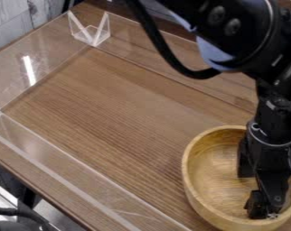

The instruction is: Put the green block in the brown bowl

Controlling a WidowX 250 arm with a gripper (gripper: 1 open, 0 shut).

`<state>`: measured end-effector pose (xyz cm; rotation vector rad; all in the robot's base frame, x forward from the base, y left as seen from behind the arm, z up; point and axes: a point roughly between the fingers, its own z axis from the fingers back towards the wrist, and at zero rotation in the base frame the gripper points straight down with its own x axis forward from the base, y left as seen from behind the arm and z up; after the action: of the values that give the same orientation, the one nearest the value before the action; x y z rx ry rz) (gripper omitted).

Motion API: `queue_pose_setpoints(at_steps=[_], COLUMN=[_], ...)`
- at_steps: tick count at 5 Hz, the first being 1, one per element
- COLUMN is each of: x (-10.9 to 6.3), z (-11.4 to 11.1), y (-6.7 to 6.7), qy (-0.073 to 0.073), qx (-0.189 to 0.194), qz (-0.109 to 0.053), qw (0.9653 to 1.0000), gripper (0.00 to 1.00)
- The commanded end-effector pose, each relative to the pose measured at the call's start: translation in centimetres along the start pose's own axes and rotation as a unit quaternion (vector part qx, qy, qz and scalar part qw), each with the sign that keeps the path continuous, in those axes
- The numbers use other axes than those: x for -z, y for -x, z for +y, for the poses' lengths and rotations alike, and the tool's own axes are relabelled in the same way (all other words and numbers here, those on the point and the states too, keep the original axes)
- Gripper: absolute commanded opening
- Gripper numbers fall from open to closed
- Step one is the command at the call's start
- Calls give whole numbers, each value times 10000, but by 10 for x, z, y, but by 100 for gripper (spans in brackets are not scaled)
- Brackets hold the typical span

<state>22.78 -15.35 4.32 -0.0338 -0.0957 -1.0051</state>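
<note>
The brown bowl [206,173] is a round light-wood bowl at the lower right of the wooden table, partly cut off by the frame edge. My black gripper [265,204] hangs down from the arm [232,36] over the right side of the bowl, its tips low over the hollow near the front rim. The jaws look open, and I see nothing green between them. The green block is out of view.
A clear plastic wall [40,54] runs around the brown tabletop [112,117]. A small clear folded stand [90,29] sits at the back left. The table's near edge runs diagonally along the lower left.
</note>
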Motion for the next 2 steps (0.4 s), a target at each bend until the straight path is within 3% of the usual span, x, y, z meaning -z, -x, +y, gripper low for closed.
queue_pose_setpoints(at_steps=[1,2], x=[-3,-3], z=[4,5], y=[-1,-1], qy=[-67,-70], qx=[-7,-48], qz=[-104,-103], qw=[9999,9999], gripper=[0,0])
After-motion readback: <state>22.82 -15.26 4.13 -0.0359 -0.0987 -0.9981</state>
